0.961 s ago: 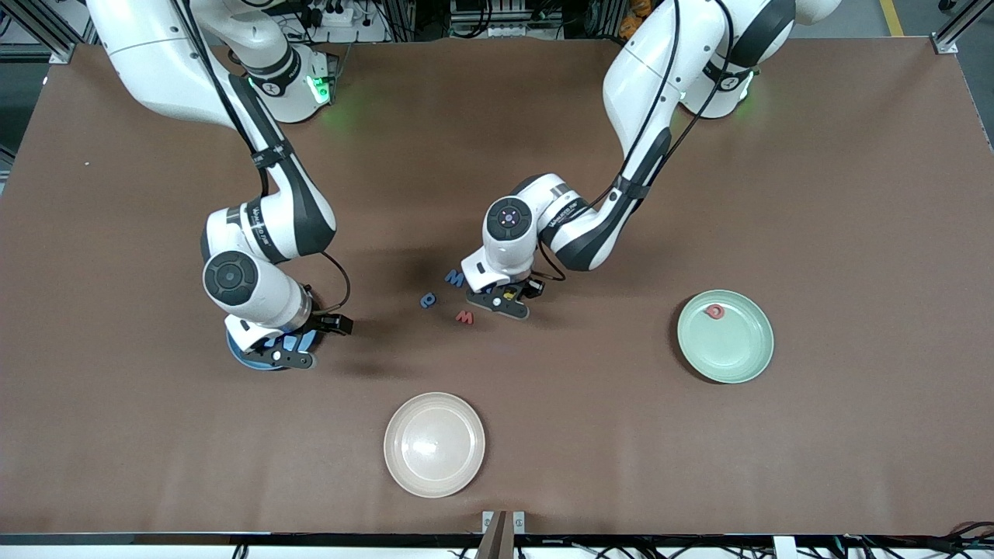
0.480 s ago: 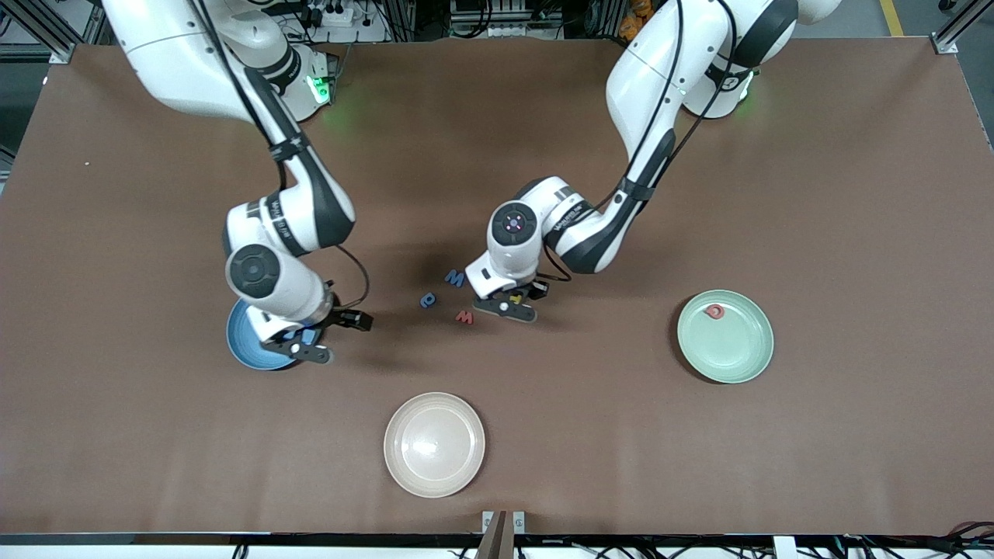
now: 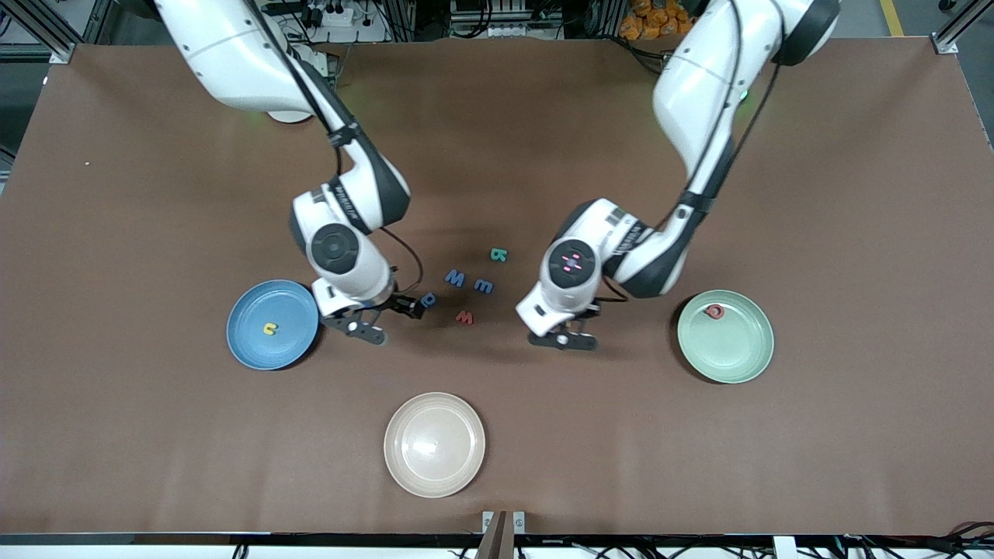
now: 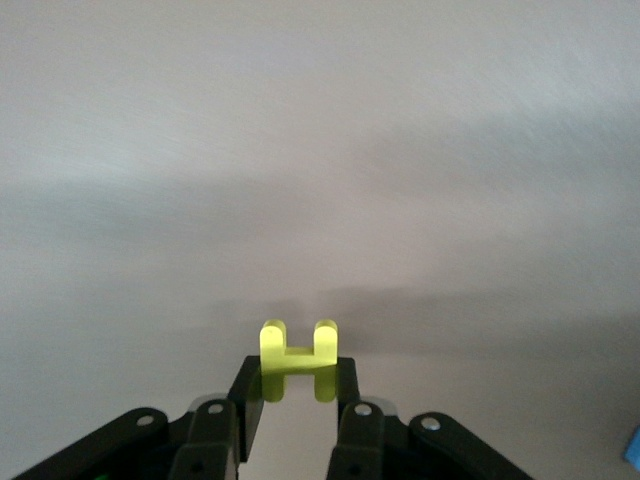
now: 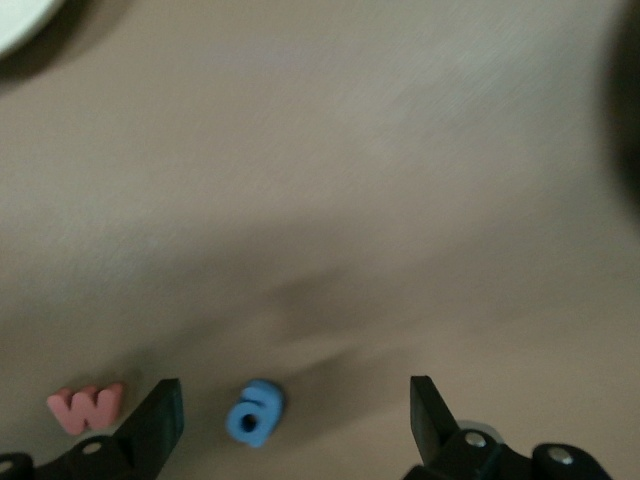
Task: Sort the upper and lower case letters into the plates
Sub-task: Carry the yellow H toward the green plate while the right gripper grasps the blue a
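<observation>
My left gripper (image 3: 562,339) is shut on a yellow letter H (image 4: 298,349), over bare table between the loose letters and the mint green plate (image 3: 730,349), which holds a red letter (image 3: 714,311). My right gripper (image 3: 359,328) is open and empty, over the table between the sky blue plate (image 3: 256,353) and the loose letters. That plate holds a yellow letter (image 3: 269,329). A small blue letter (image 3: 428,299) lies just beside it, seen between its fingers in the right wrist view (image 5: 255,411). Two more blue letters (image 3: 455,278) (image 3: 484,286), a red W (image 3: 464,317) and a teal letter (image 3: 498,254) lie mid-table.
A beige cream plate (image 3: 434,444) stands empty nearer to the front camera than the letters. The red W also shows in the right wrist view (image 5: 86,408).
My right gripper left the sky blue plate, where a yellow letter now lies, and moved toward the loose letters. My left gripper moved from the letters toward the mint green plate with the yellow H.
</observation>
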Controlling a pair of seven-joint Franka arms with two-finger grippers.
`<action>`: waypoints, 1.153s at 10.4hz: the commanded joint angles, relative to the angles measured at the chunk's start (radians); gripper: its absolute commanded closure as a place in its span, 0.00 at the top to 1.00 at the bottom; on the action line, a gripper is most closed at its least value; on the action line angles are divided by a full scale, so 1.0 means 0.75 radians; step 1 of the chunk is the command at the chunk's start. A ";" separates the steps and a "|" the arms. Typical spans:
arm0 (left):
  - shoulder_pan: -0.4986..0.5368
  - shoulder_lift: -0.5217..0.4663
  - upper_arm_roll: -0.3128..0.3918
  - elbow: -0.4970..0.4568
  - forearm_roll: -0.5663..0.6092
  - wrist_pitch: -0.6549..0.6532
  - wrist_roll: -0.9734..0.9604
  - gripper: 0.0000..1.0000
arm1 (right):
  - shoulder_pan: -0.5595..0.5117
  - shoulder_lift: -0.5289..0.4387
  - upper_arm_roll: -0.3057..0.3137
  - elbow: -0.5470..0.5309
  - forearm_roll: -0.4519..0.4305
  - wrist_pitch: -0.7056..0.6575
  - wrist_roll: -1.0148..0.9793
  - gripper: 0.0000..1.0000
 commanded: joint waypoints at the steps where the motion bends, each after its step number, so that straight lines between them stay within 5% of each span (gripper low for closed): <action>1: 0.134 -0.092 -0.009 -0.034 -0.042 -0.097 0.076 0.05 | 0.033 0.066 -0.010 0.012 -0.008 0.088 0.093 1.00; 4: 0.300 -0.139 -0.007 -0.046 -0.042 -0.205 0.266 0.05 | 0.072 0.090 -0.018 0.010 -0.015 0.086 0.095 0.99; 8: 0.525 -0.143 -0.005 -0.113 -0.026 -0.226 0.515 0.04 | 0.078 0.094 -0.018 0.010 -0.019 0.078 0.095 0.45; 12: 0.582 -0.088 -0.002 -0.148 0.040 -0.177 0.524 0.08 | 0.080 0.097 -0.018 0.006 -0.019 0.082 0.097 0.33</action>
